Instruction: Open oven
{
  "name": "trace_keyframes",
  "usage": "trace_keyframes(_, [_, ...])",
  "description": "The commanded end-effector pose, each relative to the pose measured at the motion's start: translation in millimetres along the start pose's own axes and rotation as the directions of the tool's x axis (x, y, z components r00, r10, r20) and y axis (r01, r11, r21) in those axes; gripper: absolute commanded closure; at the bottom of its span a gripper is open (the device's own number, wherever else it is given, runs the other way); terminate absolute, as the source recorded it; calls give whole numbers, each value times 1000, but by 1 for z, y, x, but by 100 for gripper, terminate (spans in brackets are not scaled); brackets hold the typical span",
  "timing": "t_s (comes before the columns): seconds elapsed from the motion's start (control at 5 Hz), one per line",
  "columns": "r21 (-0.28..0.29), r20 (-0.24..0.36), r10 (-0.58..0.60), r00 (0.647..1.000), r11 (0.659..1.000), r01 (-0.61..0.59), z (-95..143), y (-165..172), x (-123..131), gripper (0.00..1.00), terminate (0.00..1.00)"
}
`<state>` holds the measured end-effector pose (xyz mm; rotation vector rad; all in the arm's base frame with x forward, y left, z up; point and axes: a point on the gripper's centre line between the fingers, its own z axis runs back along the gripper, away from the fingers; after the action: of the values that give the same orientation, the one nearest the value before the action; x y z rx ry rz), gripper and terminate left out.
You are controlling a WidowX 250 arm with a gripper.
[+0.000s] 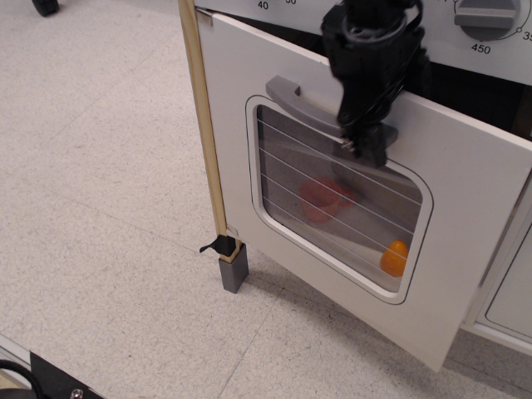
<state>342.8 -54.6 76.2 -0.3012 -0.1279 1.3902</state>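
The white toy oven's door [474, 216] hangs partly open, swung out from its right side, with a dark gap [478, 87] above it. Its grey bar handle [301, 101] sits above the rounded wire-lined window [287, 179]. A grey dial [486, 17] marked 450 is at the top right. My black gripper [363, 148] reaches down from above and covers the right end of the handle, fingertips against the door over the window's top edge. The jaws read as one dark mass, so their state is unclear.
Behind the window lie a red object [322, 198] and an orange ball [396, 256]. A wooden post [204, 125] with a grey foot [233, 270] stands left of the door. A white cabinet panel [511, 303] is at the lower right. Speckled floor [100, 208] spreads to the left.
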Motion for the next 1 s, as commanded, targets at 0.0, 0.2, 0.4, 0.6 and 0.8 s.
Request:
trace_keyframes(0.0, [20,46,-192,980,981,191,21,33,36,0,0])
trace_keyframes(0.2, [54,52,-285,957,958,282,26,48,62,0,0])
trace_keyframes(0.4, [102,57,-439,897,896,433,31,59,87,0,0])
trace_keyframes(0.6, [128,52,-522,851,849,513,35,73,110,0,0])
trace_keyframes(0.8, [140,51,-580,813,810,569,42,84,136,0,0])
